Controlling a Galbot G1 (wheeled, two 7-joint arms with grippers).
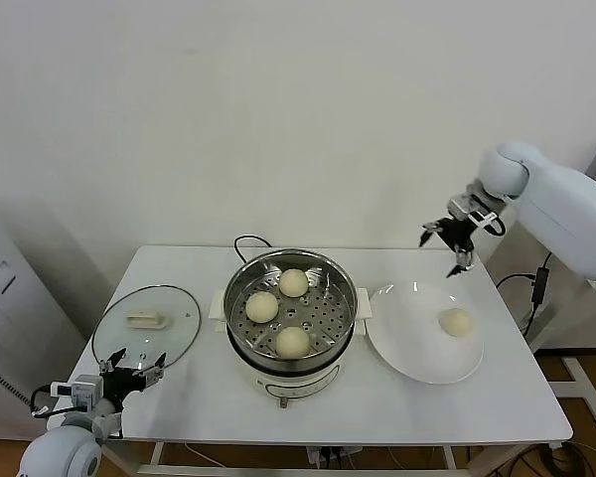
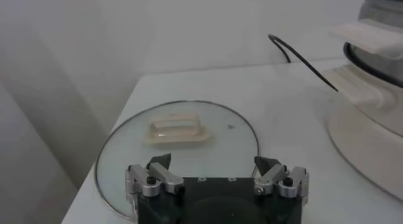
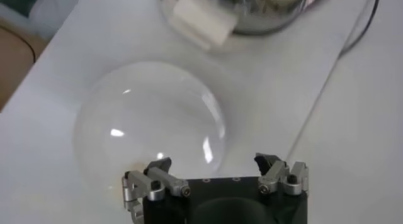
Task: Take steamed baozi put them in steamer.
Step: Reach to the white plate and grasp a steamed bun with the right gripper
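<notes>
Three baozi in the steamer, one left on the plate

Three steamed baozi (image 1: pixel 278 310) sit on the perforated tray of the steamer (image 1: pixel 240 338) at the desk's (image 1: pixel 497 397) middle; a fourth baozi (image 1: pixel 457 321) lies on the white plate (image 1: pixel 407 348) beside it. The right gripper (image 1: pixel 445 248) hangs empty and wide open above the plate's far edge. The left gripper (image 1: pixel 134 364), also spread and empty, rests by the glass lid (image 1: pixel 169 298).

three baozi (image 1: pixel 277 306) in steamer (image 1: pixel 244 328) — one on plate (image 1: pixel 407 358), right.
</notes>
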